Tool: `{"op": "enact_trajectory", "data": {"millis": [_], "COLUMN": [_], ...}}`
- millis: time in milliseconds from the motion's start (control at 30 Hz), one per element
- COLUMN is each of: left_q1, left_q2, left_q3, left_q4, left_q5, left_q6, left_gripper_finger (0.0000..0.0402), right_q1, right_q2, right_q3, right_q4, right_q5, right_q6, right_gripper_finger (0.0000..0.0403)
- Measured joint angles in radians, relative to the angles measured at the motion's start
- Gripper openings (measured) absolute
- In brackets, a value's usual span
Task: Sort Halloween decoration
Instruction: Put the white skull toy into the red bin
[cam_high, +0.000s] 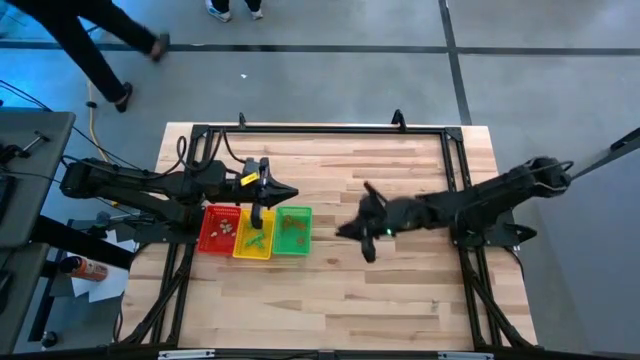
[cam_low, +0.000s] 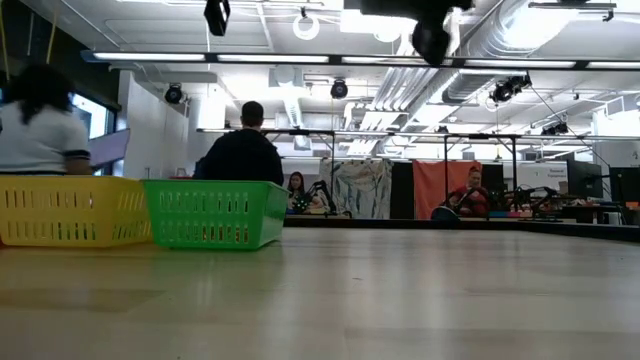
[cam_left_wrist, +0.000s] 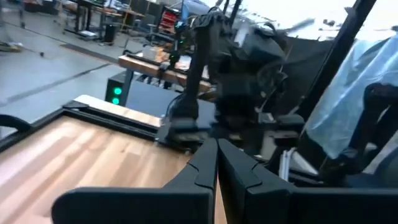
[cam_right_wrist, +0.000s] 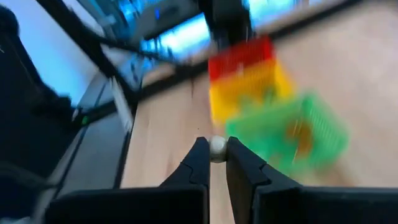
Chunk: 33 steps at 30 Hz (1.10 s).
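High view: my right pincer (cam_high: 352, 232) over table (cam_high: 400, 290), near green tray (cam_high: 292, 230); left pincer (cam_high: 290, 193) pressed together just behind trays.

Right wrist view: I see pale grey trinket (cam_right_wrist: 217, 147) clamped between fingertips (cam_right_wrist: 200, 152), trays beyond.

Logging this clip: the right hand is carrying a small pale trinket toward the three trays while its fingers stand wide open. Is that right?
Not quite. In the right wrist view the right hand is shut on the pale trinket, pinched between its fingertips, not open. The rest holds: the red tray, yellow tray and green tray lie ahead of it.
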Motion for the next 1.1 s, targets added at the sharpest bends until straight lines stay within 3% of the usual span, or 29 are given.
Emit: {"op": "enact_trajectory", "data": {"millis": [133, 367, 600, 1100], "left_q1": [0.0, 0.0, 0.0, 0.0], "left_q2": [0.0, 0.0, 0.0, 0.0], "left_q3": [0.0, 0.0, 0.0, 0.0], "left_q4": [0.028, 0.058, 0.058, 0.059], "left_q5": [0.009, 0.009, 0.0, -0.003], "left_q6": [-0.034, -0.034, -0.022, 0.08], "left_gripper_finger": [0.0, 0.0, 0.0, 0.0], "right_q1": [-0.082, -0.183, -0.225, -0.231], "right_q2": [0.0, 0.0, 0.0, 0.001], "right_q3": [0.0, 0.016, 0.09, 0.095], "right_q4": [0.164, 0.382, 0.372, 0.257], "right_q5": [-0.032, -0.121, -0.152, -0.152], "right_q6": [-0.193, -0.358, -0.419, -0.393], "right_gripper_finger": [0.0012, 0.0012, 0.0012, 0.0012]}}
